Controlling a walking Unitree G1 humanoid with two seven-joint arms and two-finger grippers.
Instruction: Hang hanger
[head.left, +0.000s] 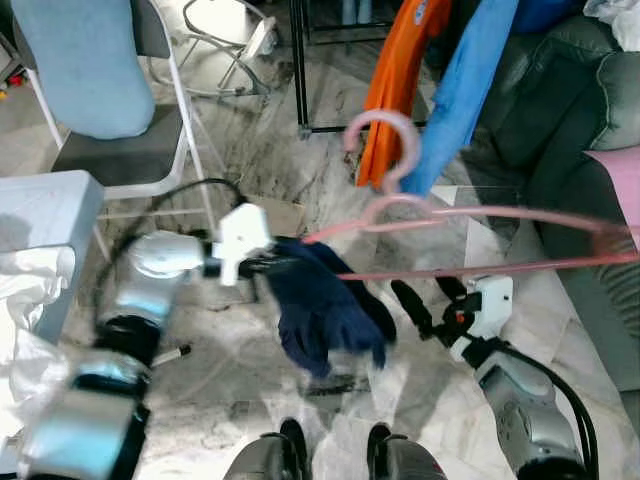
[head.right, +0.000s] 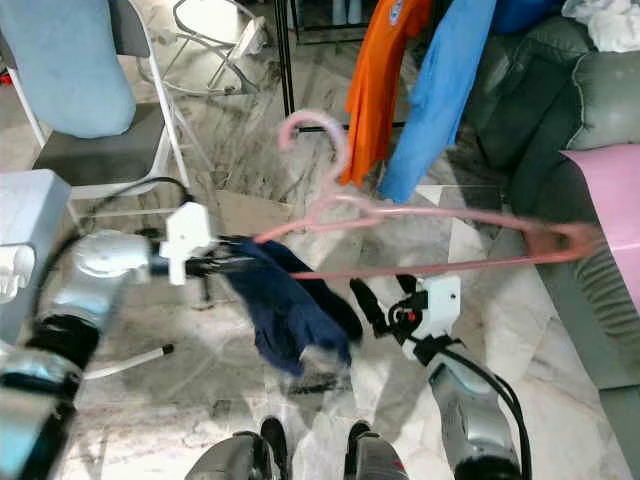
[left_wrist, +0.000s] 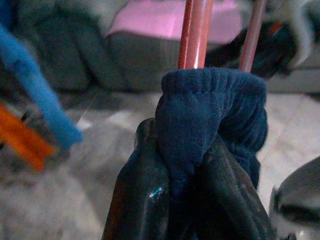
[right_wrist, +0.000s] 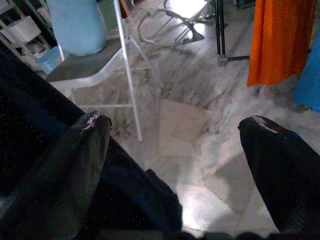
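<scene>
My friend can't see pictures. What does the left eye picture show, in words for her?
The robot's left gripper pinches a dark blue cloth draped on a pink hanger, held out over a marble floor. Its right gripper waits open below the hanger. Orange and blue clothes hang behind, with a chair to the left.

One pink hanger (head.left: 470, 240) showing, one navy garment (head.left: 325, 310) dangling, two hanging cloths: orange (head.left: 395, 85), blue (head.left: 465, 90); one chair (head.left: 120, 150) standing.
</scene>
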